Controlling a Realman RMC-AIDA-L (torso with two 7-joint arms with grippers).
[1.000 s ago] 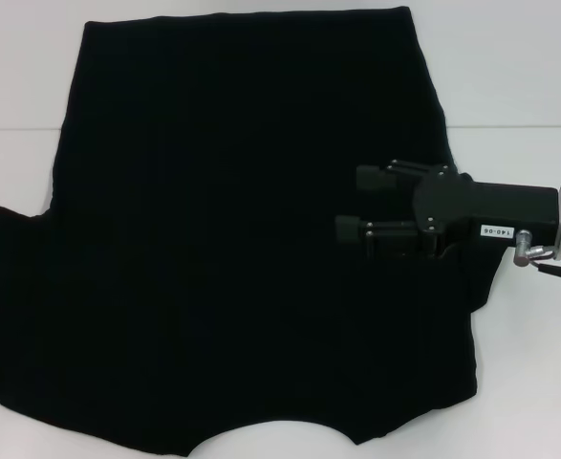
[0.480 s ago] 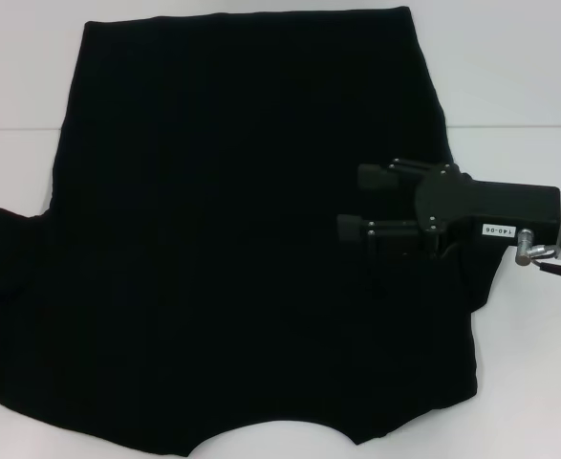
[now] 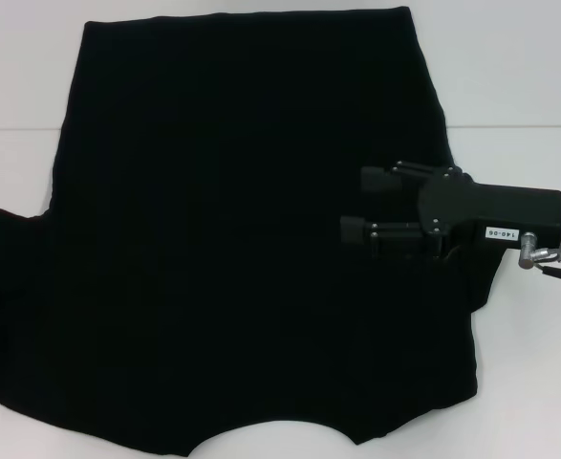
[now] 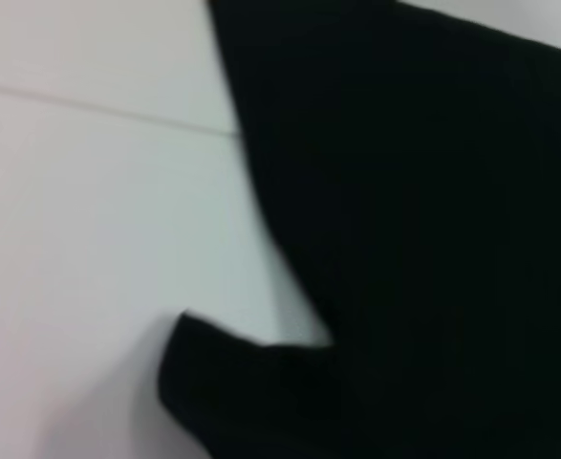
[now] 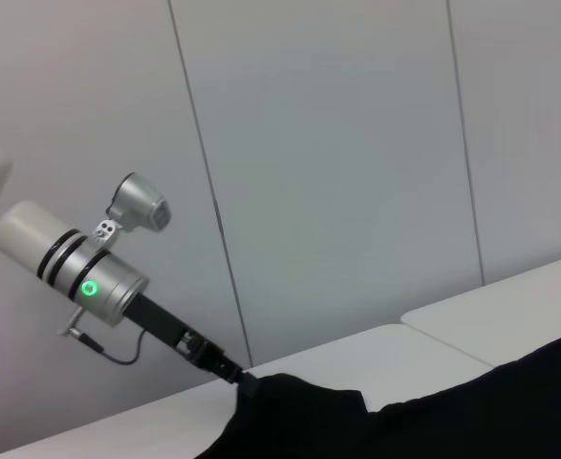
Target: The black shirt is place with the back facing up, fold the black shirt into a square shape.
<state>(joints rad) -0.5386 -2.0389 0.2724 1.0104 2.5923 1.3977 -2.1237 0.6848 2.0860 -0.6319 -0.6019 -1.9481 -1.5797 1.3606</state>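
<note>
Black shirt (image 3: 242, 239) is lying spread flat on the white table (image 3: 519, 67), hem at far side, curved neckline at near edge, covering most of the table in head view. No lettering showing, so back is facing up.

Right gripper (image 3: 355, 203) is hovering over the shirt's right side w/ fingers spread apart, holding nothing; can't tell if fingertips are touching cloth, black on black.

Left gripper (image 5: 242, 380) is showing only in right wrist view, down at the left sleeve edge where the cloth is bunching up a bit; its jaws are shut on the sleeve. Left wrist view is just showing sleeve cloth and table.

Step, my read: first side fold is starting, left sleeve already picked. Next move calls for laying the held sleeve down on the body and letting go w/o dragging the rest.
</note>
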